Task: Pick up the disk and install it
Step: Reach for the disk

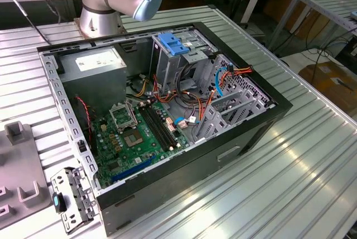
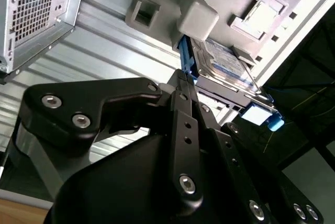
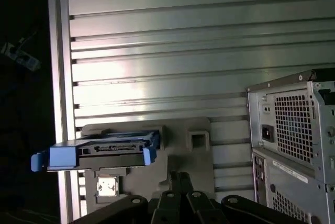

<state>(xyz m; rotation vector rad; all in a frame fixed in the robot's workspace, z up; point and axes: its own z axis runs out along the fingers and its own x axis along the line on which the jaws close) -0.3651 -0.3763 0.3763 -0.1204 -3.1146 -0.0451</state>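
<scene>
**Disk resting in its fixture, hand closed beside it**

The disk [image 3: 107, 148] is seen standing upright in a grey fixture plate [image 3: 183, 129] on the ribbed metal counter [image 3: 183, 51], outside the computer case [image 3: 293, 130]. Blue side rails [image 3: 63, 157] are fitted to it, and its white-and-blue label [image 2: 222, 59] is visible in the second wrist view. The hand [image 3: 178, 176] is poised near the disk but grips nothing. In the first wrist view its fingertips are pressed together with nothing between them. They are seen before the bare part of the plate that lies between the disk and the case's perforated rear panel. Raised grey blocks [image 2: 198, 10] are found on the plate just beside the disk's end, close to the fingertips.

In the exterior view the case is laid on its side, open upward, and the arm's base [image 1: 100, 10] is mounted on the counter behind it. Inside, a metal drive cage [image 1: 187, 63] is topped by a flat blue latch piece [image 1: 174, 44]. Red, orange and blue cables [image 1: 240, 71] are strung through the space beside the cage. A grey power supply box [image 1: 92, 63] and a green motherboard [image 1: 139, 133] are also seen. A loose metal bracket [image 1: 70, 200] is lying on the counter at the case's near corner, next to the fixture plate at the exterior view's left.
</scene>
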